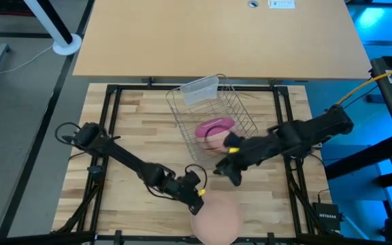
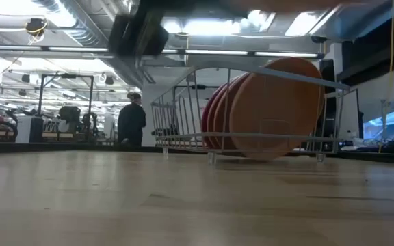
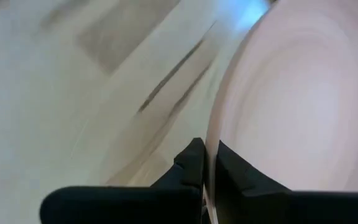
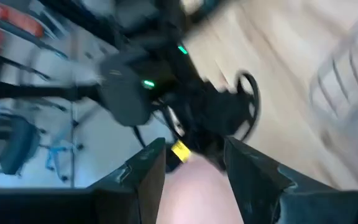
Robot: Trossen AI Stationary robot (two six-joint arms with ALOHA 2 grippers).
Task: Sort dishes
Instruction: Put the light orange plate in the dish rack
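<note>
A pale peach-pink plate (image 1: 218, 219) is at the table's near edge, with my left gripper (image 1: 197, 196) shut on its rim. It fills much of the left wrist view (image 3: 297, 93). My right gripper (image 1: 224, 171) hangs open above the table between that plate and the wire rack (image 1: 240, 109), holding nothing. In its wrist view my right gripper (image 4: 194, 163) looks down on the pink plate (image 4: 194, 196) and the left arm. In the rack, magenta (image 1: 215, 126) and peach plates stand on edge. The low view shows orange (image 2: 279, 102) and magenta (image 2: 209, 119) ones there. My left gripper pinches the pink plate's rim (image 3: 209, 163) between its two fingers, on the side of the plate toward the table's left. The fingers slant down from the left and far side. No plate shows on the tabletop in the low view, so it seems lifted clear.
A clear plastic tub (image 1: 200, 88) sits at the rack's far end. A black frame (image 1: 111, 122) borders the wooden tabletop (image 1: 135, 129), with free room on its left half. Beyond the table, a person (image 2: 130, 119) stands in the room.
</note>
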